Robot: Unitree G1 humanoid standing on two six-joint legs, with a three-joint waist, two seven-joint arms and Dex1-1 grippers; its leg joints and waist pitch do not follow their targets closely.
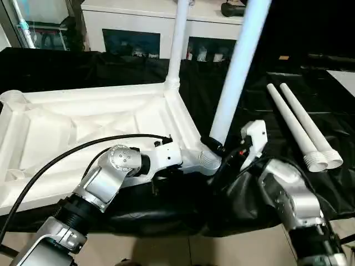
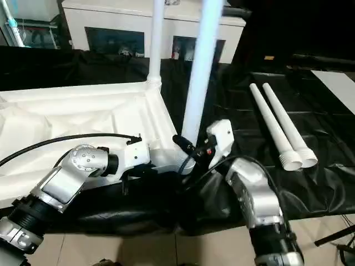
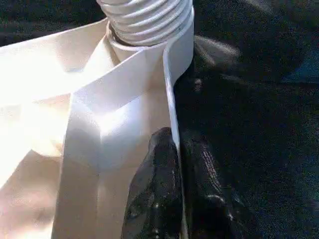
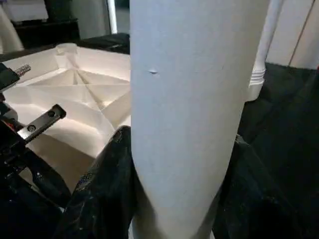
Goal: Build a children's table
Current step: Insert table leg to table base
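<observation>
The children's table lies in parts: its white tabletop [image 1: 83,122] rests upside down on a black cloth, ribs up. One white leg [image 1: 178,44] stands upright in the far right corner socket. A second leg [image 1: 236,72] leans slightly over the near right corner socket [image 1: 209,162], its ribbed end [image 3: 147,20] seated there. My right gripper [image 4: 177,189] is shut on this leg low down, black fingers [image 4: 102,184] on either side of it. My left gripper [image 3: 178,194] is shut on the tabletop's thin rim wall [image 3: 169,99], close to that same corner.
Two loose white legs [image 1: 294,124] lie side by side on the black cloth to the right. A white cabinet with glass doors [image 1: 133,22] stands behind the work. A black cable [image 1: 66,155] loops over my left forearm. Tiled floor shows below.
</observation>
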